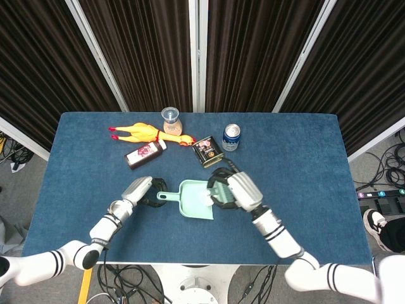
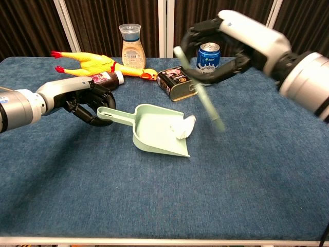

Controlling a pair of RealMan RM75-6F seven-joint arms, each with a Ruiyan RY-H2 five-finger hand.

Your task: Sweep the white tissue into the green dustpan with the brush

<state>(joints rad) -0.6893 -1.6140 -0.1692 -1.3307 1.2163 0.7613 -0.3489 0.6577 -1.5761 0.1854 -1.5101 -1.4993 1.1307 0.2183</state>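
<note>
From the chest view the crumpled white tissue (image 2: 182,127) sits inside the pale green plastic dustpan (image 2: 154,134), near its open front edge on the right side; from above it shows only as a small pale lump (image 1: 206,198) at the pan's (image 1: 193,200) right edge, close against the right hand. The left hand (image 2: 90,103) has its dark fingers curled around the dustpan's looped handle, holding the pan flat on the blue felt-like table cover (image 2: 247,170). The right hand (image 2: 218,43) is raised above the table in the chest view, fingers wrapped around the thin pale green brush (image 2: 200,95), which hangs slanting down and is motion-blurred; the head view hides most of the brush under the right hand (image 1: 235,190), while showing how near that hand is to the pan. Along the far side lie a yellow rubber chicken (image 2: 95,64), a clear plastic bottle with beige contents (image 2: 131,46), a dark bottle lying on its side with a pink label (image 2: 97,78), a black printed tin (image 2: 177,82) and a blue drinks can (image 2: 208,54).
</note>
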